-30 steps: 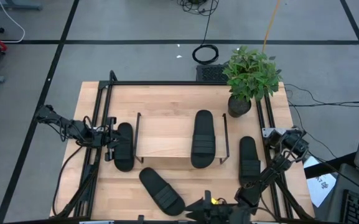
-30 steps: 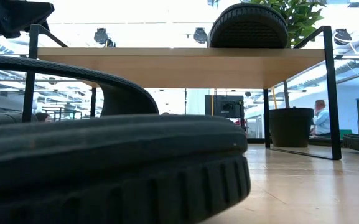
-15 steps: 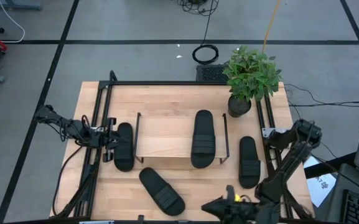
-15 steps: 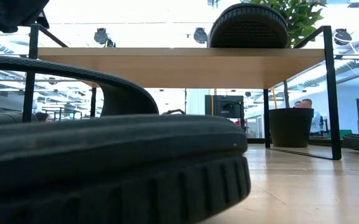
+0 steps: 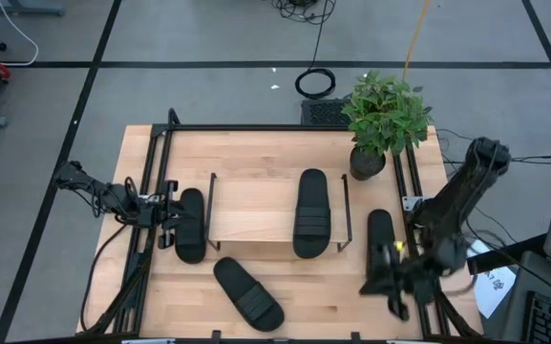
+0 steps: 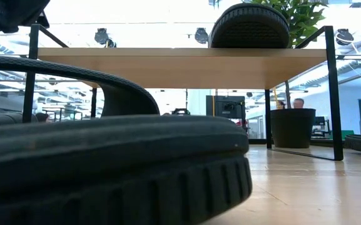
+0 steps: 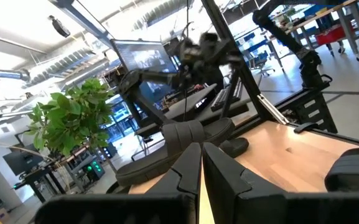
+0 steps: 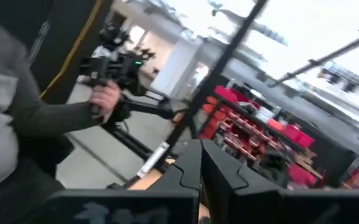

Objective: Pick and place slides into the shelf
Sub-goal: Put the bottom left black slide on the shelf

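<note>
Right gripper shut, empty, beside slide right of shelf. Slide likely light, flexible, grippy; grasp the strap. Left gripper shut.

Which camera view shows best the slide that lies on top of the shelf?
The high view: the slide lies whole on the right part of the shelf top. The low view shows only its rounded end above the board edge. The left wrist view shows it from the side, farther off. The right wrist view does not show it.
</note>
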### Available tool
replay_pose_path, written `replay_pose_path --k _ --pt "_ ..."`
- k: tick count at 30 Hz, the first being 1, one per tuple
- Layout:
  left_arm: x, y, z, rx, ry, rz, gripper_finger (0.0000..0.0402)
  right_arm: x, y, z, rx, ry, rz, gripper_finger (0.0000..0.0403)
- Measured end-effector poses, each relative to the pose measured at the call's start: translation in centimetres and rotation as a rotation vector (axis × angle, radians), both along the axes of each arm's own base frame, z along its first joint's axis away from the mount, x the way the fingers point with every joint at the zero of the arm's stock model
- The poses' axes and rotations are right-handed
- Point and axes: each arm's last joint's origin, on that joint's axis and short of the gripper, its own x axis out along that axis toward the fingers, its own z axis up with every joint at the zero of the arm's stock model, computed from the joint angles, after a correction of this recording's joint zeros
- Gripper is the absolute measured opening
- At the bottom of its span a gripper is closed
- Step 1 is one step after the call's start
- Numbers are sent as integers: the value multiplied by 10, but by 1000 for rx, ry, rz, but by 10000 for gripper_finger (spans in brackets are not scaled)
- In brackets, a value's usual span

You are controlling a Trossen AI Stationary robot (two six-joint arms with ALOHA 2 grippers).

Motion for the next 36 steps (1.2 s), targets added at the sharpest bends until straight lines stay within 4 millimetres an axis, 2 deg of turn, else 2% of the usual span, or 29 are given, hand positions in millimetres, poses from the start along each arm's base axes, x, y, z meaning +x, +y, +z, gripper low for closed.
replay_pose_path --k 4,8,13,17,20,23,26,30,36 --pt "0 0 0 4 4 3 26 -21 -34 -25 76 -56 -24 1" --pt "0 0 0 12 1 5 26 -36 -57 -43 72 -161 -9 0" --pt "-1 -3 1 53 -33 -85 26 -50 -73 -30 146 -331 32 0" --pt "0 -6 0 51 -12 -168 26 -51 -80 -28 163 -288 -49 0" --pt "4 -8 -3 -6 54 -113 26 -50 -80 -32 148 -236 -90 0" --pt "10 -14 4 -47 91 -108 26 -50 -81 -31 152 -234 -101 0" --pt "18 -24 19 -46 96 -162 22 -49 -80 -33 138 -226 -103 0" --pt "36 -44 38 -123 209 -165 3 -49 -80 -33 181 -209 -87 0" --pt "62 -96 58 -63 377 -243 3 -49 -80 -34 223 -189 -71 0"
